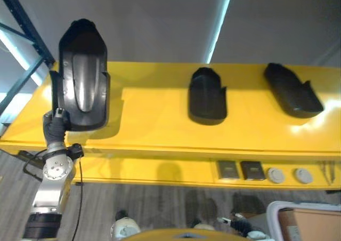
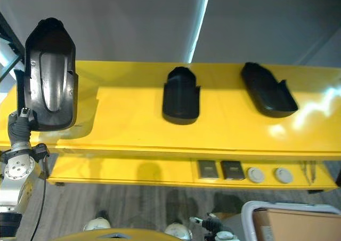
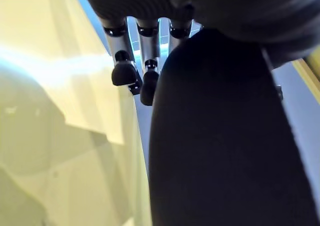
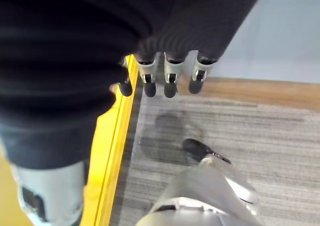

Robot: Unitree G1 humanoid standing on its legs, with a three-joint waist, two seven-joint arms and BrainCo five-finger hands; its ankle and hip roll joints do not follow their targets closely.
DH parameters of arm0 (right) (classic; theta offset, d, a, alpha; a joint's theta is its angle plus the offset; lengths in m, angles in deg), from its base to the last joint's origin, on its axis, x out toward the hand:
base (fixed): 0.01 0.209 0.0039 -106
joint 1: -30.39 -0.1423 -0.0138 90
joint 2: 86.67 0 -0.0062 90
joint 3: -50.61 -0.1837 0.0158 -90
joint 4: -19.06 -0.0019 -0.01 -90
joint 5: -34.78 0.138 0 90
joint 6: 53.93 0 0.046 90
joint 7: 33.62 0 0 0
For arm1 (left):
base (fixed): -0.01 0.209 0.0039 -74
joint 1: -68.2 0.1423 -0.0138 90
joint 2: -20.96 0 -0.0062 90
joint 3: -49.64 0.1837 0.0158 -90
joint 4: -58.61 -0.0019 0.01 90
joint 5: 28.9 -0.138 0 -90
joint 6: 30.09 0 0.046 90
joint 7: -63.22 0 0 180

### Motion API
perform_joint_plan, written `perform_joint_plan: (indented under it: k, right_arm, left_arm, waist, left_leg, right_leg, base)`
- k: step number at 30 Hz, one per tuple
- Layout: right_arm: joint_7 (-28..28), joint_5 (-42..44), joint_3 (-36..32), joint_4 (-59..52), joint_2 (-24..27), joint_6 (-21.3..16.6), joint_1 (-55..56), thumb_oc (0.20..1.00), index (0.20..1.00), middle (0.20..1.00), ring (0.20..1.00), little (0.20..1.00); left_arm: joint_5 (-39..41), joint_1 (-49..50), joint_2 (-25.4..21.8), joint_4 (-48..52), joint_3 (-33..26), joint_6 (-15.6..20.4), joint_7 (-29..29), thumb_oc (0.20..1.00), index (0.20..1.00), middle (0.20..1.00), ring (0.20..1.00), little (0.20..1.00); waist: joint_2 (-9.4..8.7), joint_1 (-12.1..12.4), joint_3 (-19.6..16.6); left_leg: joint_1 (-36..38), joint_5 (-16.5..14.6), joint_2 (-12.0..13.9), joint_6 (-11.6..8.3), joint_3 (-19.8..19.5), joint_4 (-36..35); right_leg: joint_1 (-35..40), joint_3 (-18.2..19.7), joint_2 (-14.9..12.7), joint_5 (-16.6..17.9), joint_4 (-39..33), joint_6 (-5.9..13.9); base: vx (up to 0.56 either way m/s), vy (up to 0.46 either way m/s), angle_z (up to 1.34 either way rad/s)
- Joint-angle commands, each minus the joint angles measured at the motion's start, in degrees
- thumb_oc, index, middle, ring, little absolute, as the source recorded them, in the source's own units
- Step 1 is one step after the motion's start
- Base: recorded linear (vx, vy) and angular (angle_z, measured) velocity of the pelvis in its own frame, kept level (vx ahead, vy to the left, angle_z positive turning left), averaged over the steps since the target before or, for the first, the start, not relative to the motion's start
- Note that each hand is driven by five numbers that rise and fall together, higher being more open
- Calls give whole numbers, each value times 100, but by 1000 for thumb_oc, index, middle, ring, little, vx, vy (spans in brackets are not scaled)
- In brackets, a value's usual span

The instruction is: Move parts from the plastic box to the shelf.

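Left robot hand [image 1: 55,125] grips black moulded part [image 1: 82,75] from below, long axis upright, over yellow shelf's [image 1: 154,129] left end; right robot hand [image 4: 170,78] hangs w/ fingers relaxed.

Head stereo pair looked down on the yellow shelf [image 1: 160,123], sharing it; wrist cameras sat close along each hand.

The black part [image 1: 82,78] hides some of the left hand's [image 1: 55,125] fingers.
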Motion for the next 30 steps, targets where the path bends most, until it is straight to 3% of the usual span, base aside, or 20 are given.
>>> perform_joint_plan:
  k: [1,6,9,10,14,16,19,21,22,30]
  right_arm:
    - [52,186,-23,155,-122,-38,-33,1000,1000,1000,1000,1000]
    - [-1,211,48,89,-220,-183,17,1000,1000,1000,1000,1000]
    - [-92,198,97,-331,-294,-176,119,1000,1000,1000,1000,1000]
    - [-77,158,106,-432,-290,-164,134,1000,1000,1000,1000,1000]
    - [-11,-48,229,-810,-246,-50,199,1000,1000,1000,1000,1000]
    - [5,-193,278,-800,-204,32,226,1000,1000,1000,1000,1000]
    - [89,-304,381,-749,-95,125,252,1000,1000,1000,1000,1000]
    - [162,-377,482,-768,-5,236,242,1000,1000,1000,1000,1000]
    - [203,-315,560,-705,60,309,235,1000,1000,1000,1000,1000]
    - [343,-426,630,-729,85,422,324,1000,1000,1000,1000,1000]
  left_arm:
    - [49,-362,-326,312,-324,469,141,200,200,200,200,200]
    - [48,-527,-572,220,-219,288,368,200,200,200,200,200]
    - [-82,-559,-685,60,-149,229,530,200,200,200,200,200]
    - [-90,-539,-722,46,-153,111,602,200,200,200,200,200]
    - [-227,-629,-894,16,-106,-276,548,200,200,200,200,200]
    - [-210,-827,-905,-158,-40,-977,254,200,200,200,200,200]
    - [-61,-1340,-890,-1009,197,-1397,-240,200,200,200,200,200]
    - [30,-1779,-854,-1888,399,-1449,-463,200,200,200,200,200]
    - [-36,-2213,-754,-2783,567,-1643,-599,200,200,200,200,200]
    - [-401,-3015,-811,-4350,813,-1868,-281,200,200,200,200,200]
  waist:
    - [-163,146,-64]
    - [-165,205,52]
    - [-191,227,176]
    - [-196,214,203]
    - [-256,63,274]
    - [-277,2,173]
    - [-311,-131,10]
    - [-323,-230,-84]
    - [-334,-331,-163]
    - [-340,-653,-256]
  left_leg:
    - [-97,-190,-71,287,-219,227]
    - [-291,-553,-577,654,-374,600]
    - [-188,-732,-1028,910,-217,440]
    - [-72,-872,-1128,905,-239,358]
    - [52,-959,-1297,936,-230,175]
    - [120,-882,-1230,916,-166,30]
    - [147,-764,-1068,833,-52,-16]
    - [180,-691,-938,768,60,-40]
    - [251,-629,-810,703,142,-79]
    - [372,-566,-660,609,366,-175]
  right_leg:
    - [-165,-9,-114,-166,249,10]
    - [-251,222,-541,-15,652,138]
    - [-569,192,-851,549,1078,282]
    - [-624,233,-834,544,1157,403]
    - [-903,356,-459,711,800,451]
    - [-779,384,-337,697,428,453]
    - [-579,392,-188,513,118,441]
    - [-458,350,-107,374,-20,428]
    - [-318,321,-17,243,-143,390]
    - [-225,368,131,125,-283,307]
  base:
    - [-1,289,-20]
    - [-22,335,-9]
    - [-46,321,-20]
    - [-2,270,-53]
    - [40,31,-25]
    - [94,-105,12]
    - [96,-105,10]
    - [146,-130,3]
    - [153,-126,-5]
    - [99,-63,-11]
